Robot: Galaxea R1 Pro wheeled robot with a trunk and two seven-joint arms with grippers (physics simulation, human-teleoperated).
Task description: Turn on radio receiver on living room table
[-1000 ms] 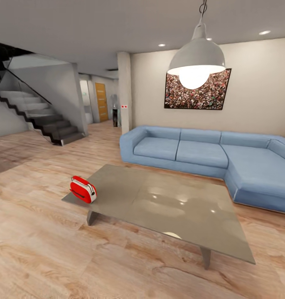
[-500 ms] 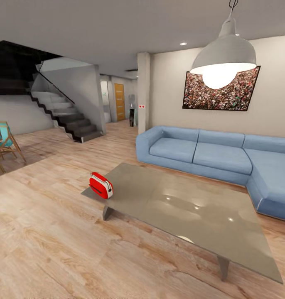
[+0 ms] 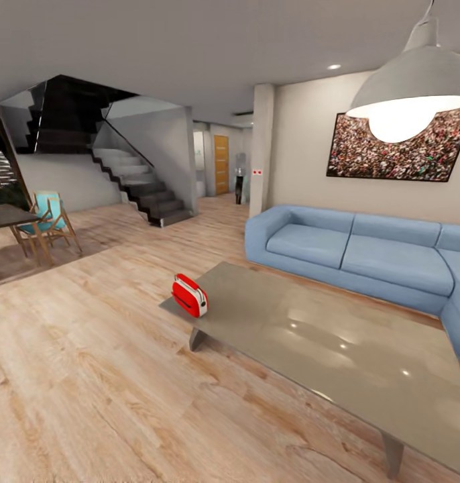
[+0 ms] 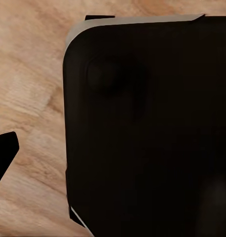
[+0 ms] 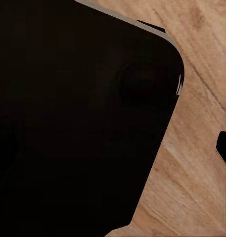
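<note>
While I am looking across the living room's light wood plank floor [image 3: 89, 376], the small red radio receiver with a silver band [image 3: 190, 294] is sitting on the low rectangular coffee table with the glossy grey-beige top [image 3: 337, 355], right at that top's near left corner. It is lying ahead of me and slightly to the left of centre in my head view, with bare floor between us. Its long axis is running roughly along the table's long near edge, one broad red face turning toward me.

Behind the table, a pale-blue sofa [image 3: 351, 248] is lining the beige wall under the crowd-picture art [image 3: 397, 151].

Both wrist cameras are pointing down at the planks past a dark, rounded body panel, so I cannot tell whether either of my grippers is spread or closed. I am judging the left arm the likelier one to reach, since the radio is lying toward that side, but I need to close in first.
</note>
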